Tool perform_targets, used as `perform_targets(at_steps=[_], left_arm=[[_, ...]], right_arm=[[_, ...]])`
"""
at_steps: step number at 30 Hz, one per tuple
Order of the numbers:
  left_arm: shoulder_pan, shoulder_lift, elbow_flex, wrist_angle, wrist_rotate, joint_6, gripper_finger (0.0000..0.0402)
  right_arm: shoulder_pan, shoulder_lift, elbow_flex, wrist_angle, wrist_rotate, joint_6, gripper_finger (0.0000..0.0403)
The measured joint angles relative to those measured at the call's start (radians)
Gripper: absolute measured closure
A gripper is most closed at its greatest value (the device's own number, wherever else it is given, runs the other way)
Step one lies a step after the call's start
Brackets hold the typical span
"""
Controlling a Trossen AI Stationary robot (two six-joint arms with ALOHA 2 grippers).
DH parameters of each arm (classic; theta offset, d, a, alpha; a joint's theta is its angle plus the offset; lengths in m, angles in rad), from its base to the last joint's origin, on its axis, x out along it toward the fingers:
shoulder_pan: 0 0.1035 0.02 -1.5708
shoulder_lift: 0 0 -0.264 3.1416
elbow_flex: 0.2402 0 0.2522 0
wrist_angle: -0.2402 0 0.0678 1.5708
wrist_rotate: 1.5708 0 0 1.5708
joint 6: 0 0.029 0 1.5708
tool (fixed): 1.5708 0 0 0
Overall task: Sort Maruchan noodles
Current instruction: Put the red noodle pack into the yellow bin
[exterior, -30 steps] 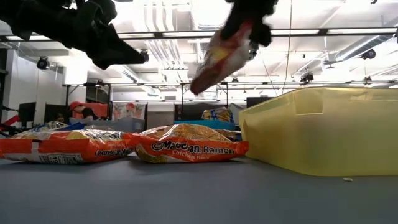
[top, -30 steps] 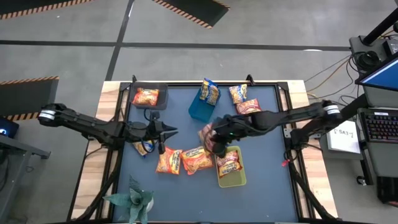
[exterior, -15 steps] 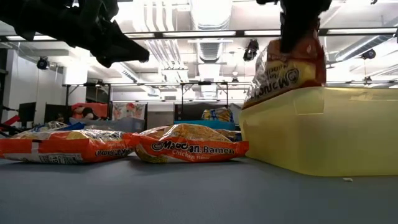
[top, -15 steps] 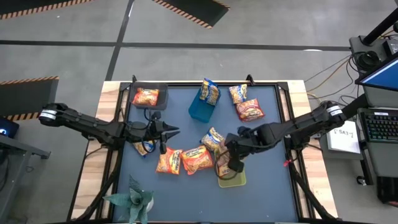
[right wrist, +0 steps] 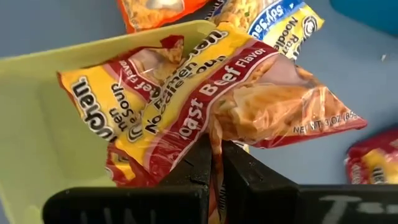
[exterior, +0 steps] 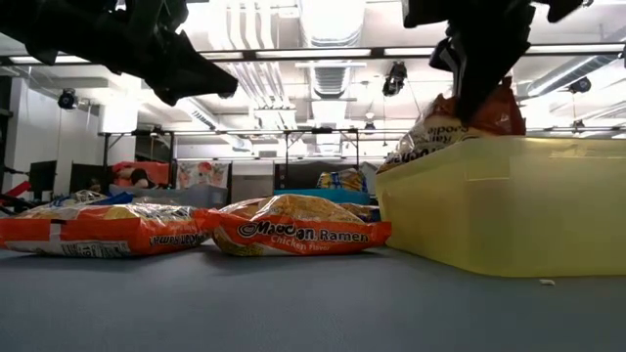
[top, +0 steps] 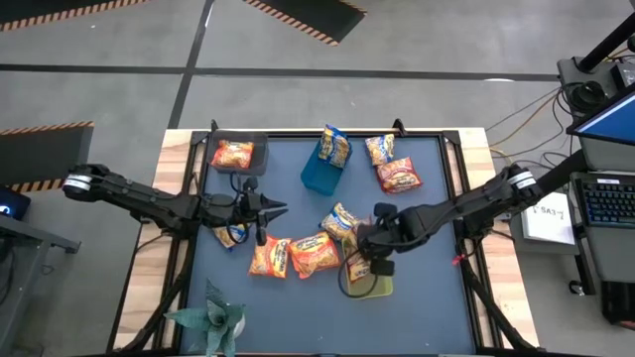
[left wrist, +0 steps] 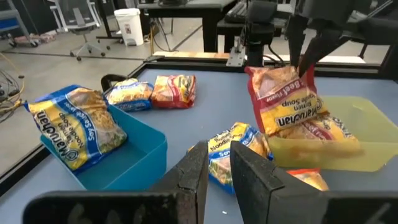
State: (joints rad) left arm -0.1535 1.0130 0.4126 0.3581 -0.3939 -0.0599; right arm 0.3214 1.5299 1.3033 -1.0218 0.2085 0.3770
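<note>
My right gripper [top: 371, 254] hangs over the yellow-green bin [top: 383, 289], shut on a red-and-yellow Maruchan packet [right wrist: 186, 93]. The packet stands tilted in the bin [left wrist: 368, 124], on another red packet [left wrist: 323, 130]. My left gripper [top: 280, 209] hovers near the table's left side with only a narrow gap between its fingers, holding nothing. Two orange packets [top: 269, 256] [top: 316, 253] and a blue-and-yellow one [top: 340, 222] lie flat on the table between the arms. My right gripper pinches the red packet's upper edge [right wrist: 215, 140] between its two fingers, coming from above and pointing down. The packet hangs tilted below the fingers. Its lower end [left wrist: 292, 127] is inside the yellow-green bin, and its top [exterior: 460, 117] stands above the rim.
A blue bin [top: 319, 171] at the far middle has a blue-and-yellow packet [top: 335, 147] leaning in it. A dark bin [top: 238, 156] at the far left holds an orange packet. A blue-and-yellow [top: 380, 149] and a red packet [top: 397, 176] lie far right. A plant [top: 213, 317] stands at the near edge.
My right gripper has carried the red packet from the table's middle toward the near edge and down over the yellow-green bin. The packet, first hanging clear, now has its lower end in the bin. My left arm has kept still.
</note>
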Motion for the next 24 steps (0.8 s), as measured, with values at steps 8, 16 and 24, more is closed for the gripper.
perform_targets(at_steps=[8,16,24], left_arm=[[0.000,0.001,0.000,0.001,0.000,0.004,0.0351],[0.000,0.001,0.000,0.001,0.000,0.004,0.0351],[0.000,0.001,0.000,0.001,0.000,0.017,0.0351]], right_arm=[[0.003,-0.001,0.000,-0.009,0.005,-0.187,0.0394],[0.022,-0.005,0.000,-0.014,0.065,-0.531,0.0394],[0.048,-0.005,0.000,-0.014,0.129,-0.871,0.0394]])
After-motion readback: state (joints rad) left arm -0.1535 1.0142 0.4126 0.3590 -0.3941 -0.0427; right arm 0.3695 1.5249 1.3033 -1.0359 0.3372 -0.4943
